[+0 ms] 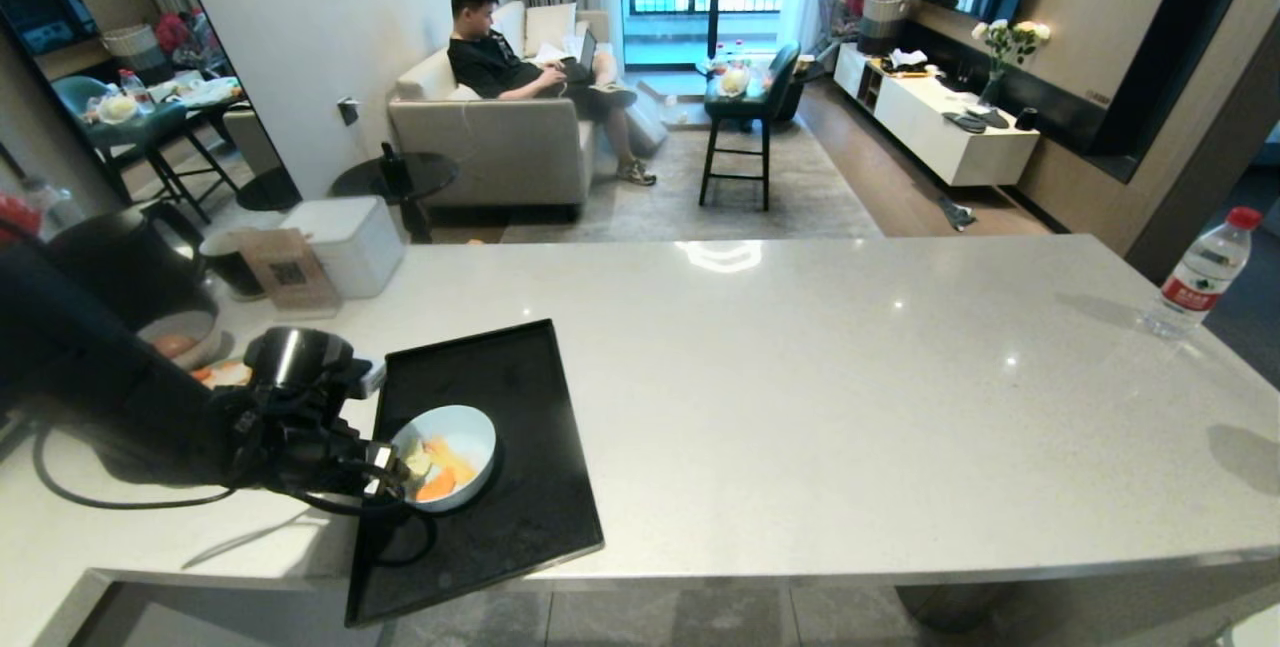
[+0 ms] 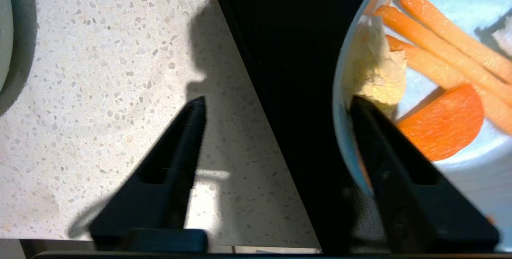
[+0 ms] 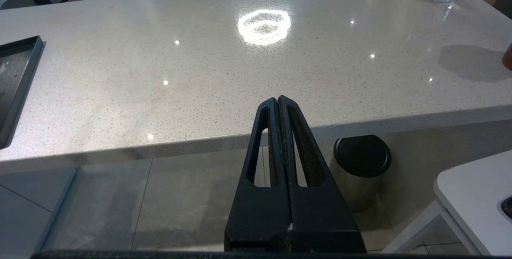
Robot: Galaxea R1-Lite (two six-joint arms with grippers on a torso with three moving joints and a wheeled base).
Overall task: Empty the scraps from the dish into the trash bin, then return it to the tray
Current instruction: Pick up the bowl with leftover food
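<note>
On the tray's [image 1: 520, 527] near half, dish [image 1: 470, 427] sits full of scraps [image 1: 445, 472], left gripper [image 1: 395, 472] at its nine o'clock rim, spread, ungripped; lifting, dumping, return remain.

Left arm reaching in low, left gripper [image 2: 276, 107] with jaws spread wide. Right gripper [image 3: 278, 101] parked, fingers pressed together.
</note>
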